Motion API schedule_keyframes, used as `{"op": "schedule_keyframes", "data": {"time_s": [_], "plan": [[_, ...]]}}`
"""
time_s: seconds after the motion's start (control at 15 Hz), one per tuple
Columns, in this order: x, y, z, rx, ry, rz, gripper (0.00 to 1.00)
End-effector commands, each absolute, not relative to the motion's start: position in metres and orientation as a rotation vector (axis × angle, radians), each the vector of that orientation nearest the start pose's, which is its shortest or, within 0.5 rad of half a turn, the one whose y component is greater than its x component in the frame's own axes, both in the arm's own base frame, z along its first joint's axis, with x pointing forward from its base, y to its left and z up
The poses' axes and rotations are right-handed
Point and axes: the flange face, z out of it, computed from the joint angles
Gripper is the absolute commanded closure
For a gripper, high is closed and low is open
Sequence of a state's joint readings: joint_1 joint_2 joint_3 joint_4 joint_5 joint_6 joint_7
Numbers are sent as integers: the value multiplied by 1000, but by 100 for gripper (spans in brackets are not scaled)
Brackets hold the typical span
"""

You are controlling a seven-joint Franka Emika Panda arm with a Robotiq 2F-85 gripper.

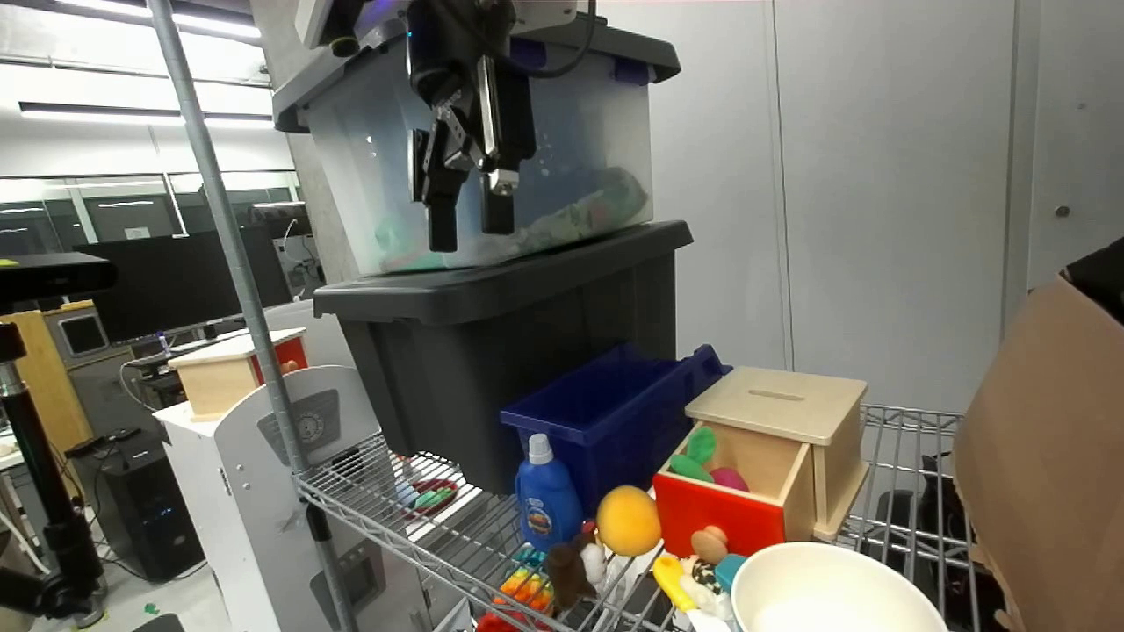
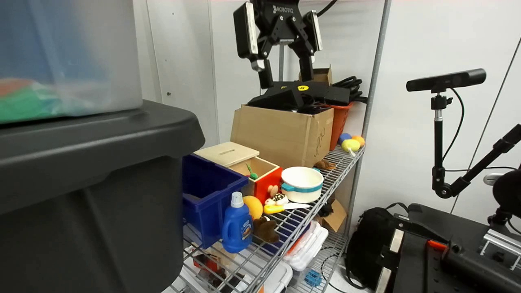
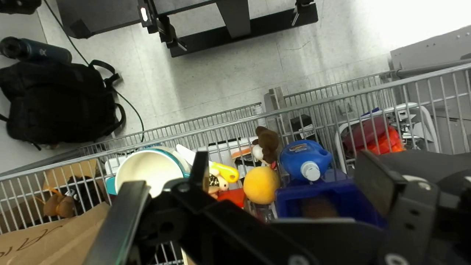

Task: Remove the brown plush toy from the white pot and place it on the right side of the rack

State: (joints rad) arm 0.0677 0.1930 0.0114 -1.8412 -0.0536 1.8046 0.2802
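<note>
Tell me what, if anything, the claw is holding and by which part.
Nothing is held: in both exterior views the claw hangs open above the rack, its jaws apart with nothing between them.

Gripper above wire rack, jaws wide apart. White pot at left in wrist view, orange-brown plush toy farther left near cardboard box.
</note>
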Motion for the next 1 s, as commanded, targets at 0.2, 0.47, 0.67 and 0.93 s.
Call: {"op": "schedule_keyframes", "data": {"time_s": [0.2, 0.47, 0.67, 0.93], "plan": [[574, 51, 415, -3219, 320, 349, 0], [574, 51, 416, -3220, 327, 348, 0], [572, 55, 419, -3224, 339, 342, 0], [569, 60, 423, -3225, 361, 336, 0]]}}
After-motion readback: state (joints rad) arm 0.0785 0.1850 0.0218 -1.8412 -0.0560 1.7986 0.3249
